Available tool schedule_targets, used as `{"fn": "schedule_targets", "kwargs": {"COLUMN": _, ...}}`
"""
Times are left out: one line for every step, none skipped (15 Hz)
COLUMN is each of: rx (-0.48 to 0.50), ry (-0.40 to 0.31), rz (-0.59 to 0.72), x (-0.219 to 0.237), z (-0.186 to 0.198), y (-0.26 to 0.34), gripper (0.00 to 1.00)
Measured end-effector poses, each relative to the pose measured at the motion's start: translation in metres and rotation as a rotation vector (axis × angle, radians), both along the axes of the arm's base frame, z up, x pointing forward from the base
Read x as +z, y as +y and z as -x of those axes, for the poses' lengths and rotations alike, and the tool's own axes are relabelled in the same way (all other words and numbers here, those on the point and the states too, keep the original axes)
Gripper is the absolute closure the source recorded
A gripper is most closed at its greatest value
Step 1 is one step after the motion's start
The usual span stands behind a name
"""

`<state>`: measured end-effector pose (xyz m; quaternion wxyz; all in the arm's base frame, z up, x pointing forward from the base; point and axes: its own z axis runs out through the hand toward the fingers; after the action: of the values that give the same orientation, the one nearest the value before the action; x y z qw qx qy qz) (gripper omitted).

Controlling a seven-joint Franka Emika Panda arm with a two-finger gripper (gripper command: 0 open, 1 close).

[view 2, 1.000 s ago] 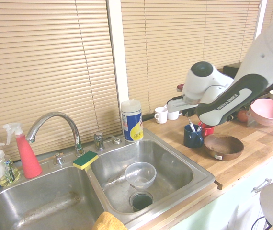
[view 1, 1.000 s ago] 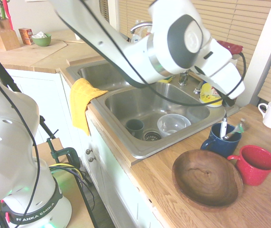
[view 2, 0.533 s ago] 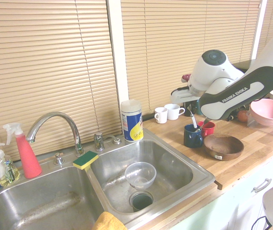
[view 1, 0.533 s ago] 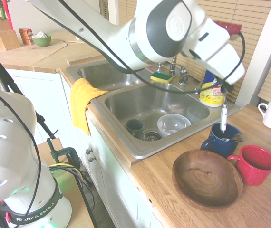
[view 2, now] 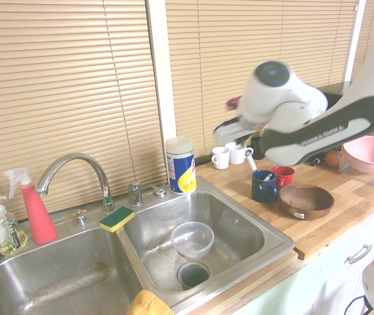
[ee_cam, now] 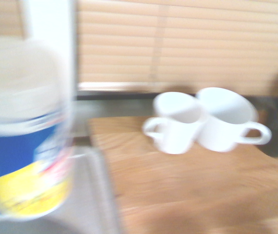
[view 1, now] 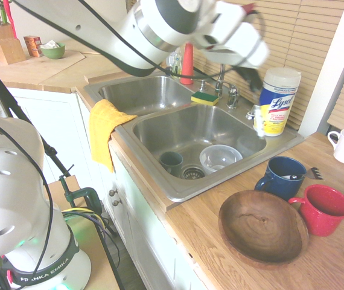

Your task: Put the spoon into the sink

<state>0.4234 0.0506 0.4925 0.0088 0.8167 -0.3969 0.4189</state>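
The right basin of the sink [view 1: 220, 192] is seen to hold a clear plastic bowl [view 1: 220, 158] and a dark green cup [view 1: 172, 162], both beside the round drain. A yellow cloth [view 1: 104, 130] is draped over the sink's front edge, and a sponge [view 1: 203, 98] is laid on the ledge by the faucet. On the wooden counter a blue mug [view 1: 277, 180] is stood, with a fork [view 1: 314, 174] leaning in it so that its tines stick out past the rim. Just beside the mug are a red mug [view 1: 324, 209] and a wooden bowl [view 1: 262, 226]. A wipes canister [view 1: 276, 101] is placed at the sink's back corner, with two white mugs [ee_cam: 175, 122] near it.

The gripper [view 2: 249, 149] is smeared by motion in both outside views. Its fingers are closed on the spoon [view 2: 250, 162], which can be made out only as a thin pale streak hanging below them, over the counter between the canister and the blue mug, outside the sink. In the first outside view the spoon cannot be picked out. The wrist view is blurred throughout.
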Motion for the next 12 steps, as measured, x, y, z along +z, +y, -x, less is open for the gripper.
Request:
{"fn": "schedule_targets", "kwargs": {"rx": 0.019, "ry": 0.010, "rz": 0.037, "x": -0.008, "z": 0.003, "y": 0.027, "gripper": 1.00}}
{"fn": "schedule_targets", "kwargs": {"rx": 0.037, "ry": 0.014, "rz": 0.072, "x": -0.016, "z": 0.007, "y": 0.051, "gripper": 1.00}}
{"fn": "schedule_targets", "kwargs": {"rx": 0.051, "ry": 0.018, "rz": 0.105, "x": -0.024, "z": 0.011, "y": 0.074, "gripper": 1.00}}
{"fn": "schedule_targets", "kwargs": {"rx": 0.067, "ry": 0.026, "rz": 0.137, "x": -0.032, "z": 0.014, "y": 0.096, "gripper": 1.00}}
{"fn": "schedule_targets", "kwargs": {"rx": 0.086, "ry": 0.037, "rz": 0.169, "x": -0.039, "z": 0.017, "y": 0.117, "gripper": 1.00}}
{"fn": "schedule_targets", "kwargs": {"rx": 0.107, "ry": 0.053, "rz": 0.202, "x": -0.049, "z": 0.020, "y": 0.137, "gripper": 1.00}}
{"fn": "schedule_targets", "kwargs": {"rx": 0.132, "ry": 0.069, "rz": 0.235, "x": -0.060, "z": 0.021, "y": 0.156, "gripper": 1.00}}
{"fn": "schedule_targets", "kwargs": {"rx": 0.151, "ry": 0.085, "rz": 0.258, "x": -0.073, "z": 0.020, "y": 0.170, "gripper": 1.00}}
{"fn": "schedule_targets", "kwargs": {"rx": 0.163, "ry": 0.119, "rz": 0.267, "x": -0.088, "z": 0.016, "y": 0.181, "gripper": 1.00}}
{"fn": "schedule_targets", "kwargs": {"rx": 0.170, "ry": 0.166, "rz": 0.269, "x": -0.103, "z": 0.009, "y": 0.190, "gripper": 1.00}}
{"fn": "schedule_targets", "kwargs": {"rx": 0.172, "ry": 0.211, "rz": 0.270, "x": -0.119, "z": 0.000, "y": 0.194, "gripper": 1.00}}
{"fn": "schedule_targets", "kwargs": {"rx": 0.174, "ry": 0.255, "rz": 0.273, "x": -0.135, "z": -0.010, "y": 0.195, "gripper": 1.00}}
